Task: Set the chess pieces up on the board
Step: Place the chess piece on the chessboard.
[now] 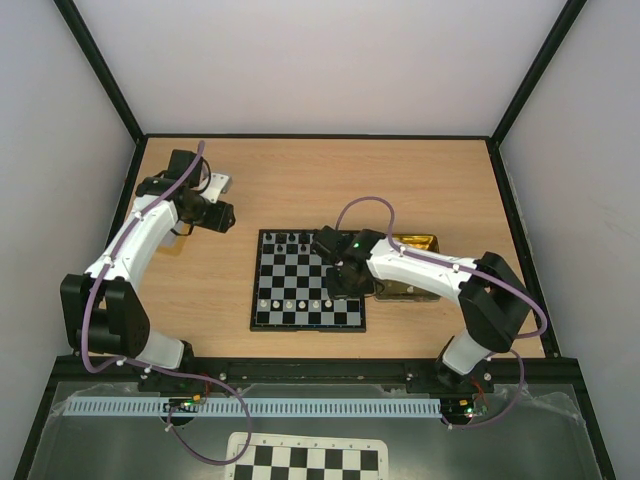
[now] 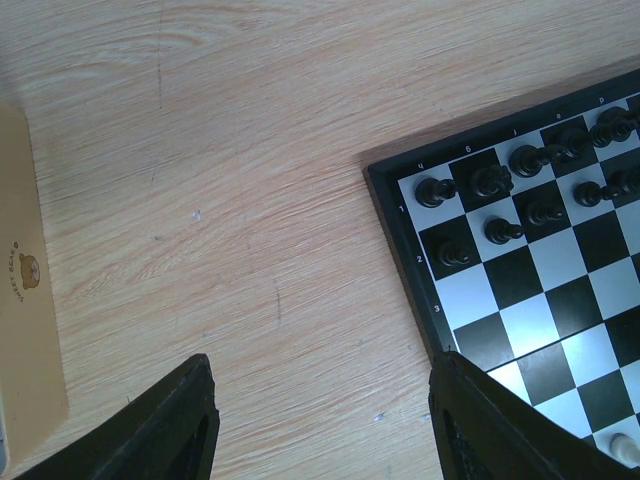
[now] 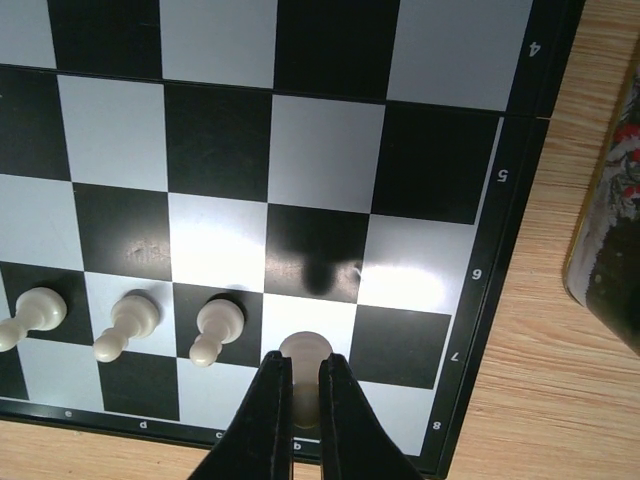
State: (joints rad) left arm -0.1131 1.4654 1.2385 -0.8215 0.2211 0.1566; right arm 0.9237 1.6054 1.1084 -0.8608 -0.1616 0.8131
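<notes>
The board point(image 1: 256, 290) lies mid-table, with black chessmen point(image 1: 290, 238) along its far rows and six white pawns point(image 1: 288, 303) in a near row. My right gripper point(image 3: 305, 375) is shut on a white pawn point(image 3: 305, 352), which is low over a white square beside the other white pawns point(image 3: 218, 325), near the board's frame point(image 3: 500, 300). My left gripper point(image 2: 325, 400) hangs open and empty over bare wood just left of the board's corner point(image 2: 400, 240), where black chessmen point(image 2: 500, 180) stand. In the top view it sits at the far left point(image 1: 222, 215).
A gold tin tray point(image 1: 415, 243) sits right of the board, partly under my right arm; its edge point(image 3: 610, 250) shows in the right wrist view. A tan card point(image 2: 25, 300) lies left of my left gripper. A loose checker sheet point(image 1: 310, 460) lies below the arm bases.
</notes>
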